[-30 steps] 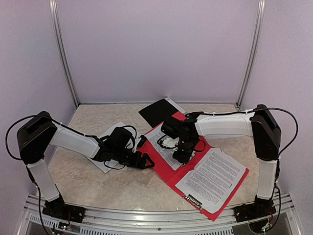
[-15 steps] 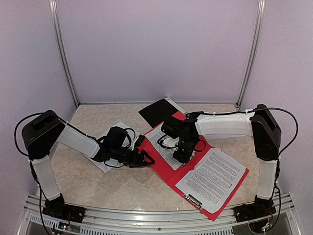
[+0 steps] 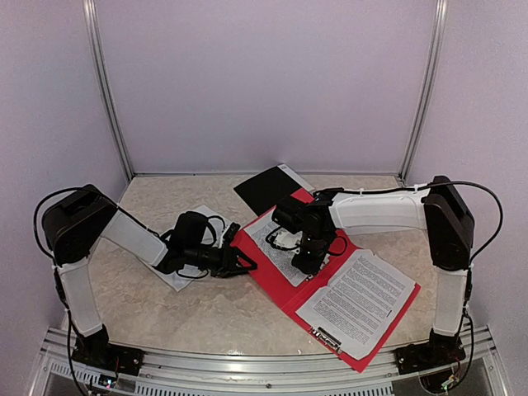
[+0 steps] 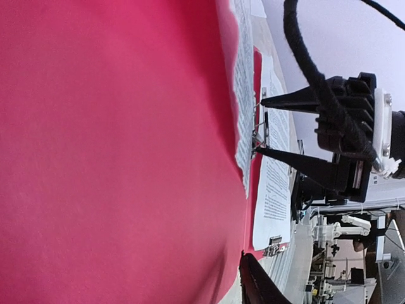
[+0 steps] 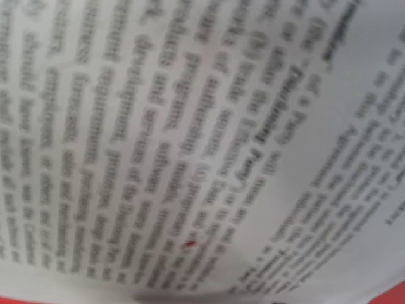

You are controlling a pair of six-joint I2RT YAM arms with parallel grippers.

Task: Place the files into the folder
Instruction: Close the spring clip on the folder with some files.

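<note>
Top external view: two files (image 3: 359, 301) lay in the folder (image 3: 272, 280), a third file (image 3: 196, 216) outside. The right gripper (image 3: 309, 262) stood part-open; the left gripper (image 3: 241, 262) was unclear.

Printed sheet (image 5: 190, 158): text blurred, partly legible.

left arm (image 3: 136, 238), right arm (image 3: 375, 212): white shells, black joints | cables (image 4: 296, 38): black, braided | right pincer (image 4: 259, 125): black tapered fingers

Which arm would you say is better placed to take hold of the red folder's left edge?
Left, most likely: the left pincer sits right at the left edge of the red folder, while the right pincer is farther in, down on the printed sheet inside.
</note>
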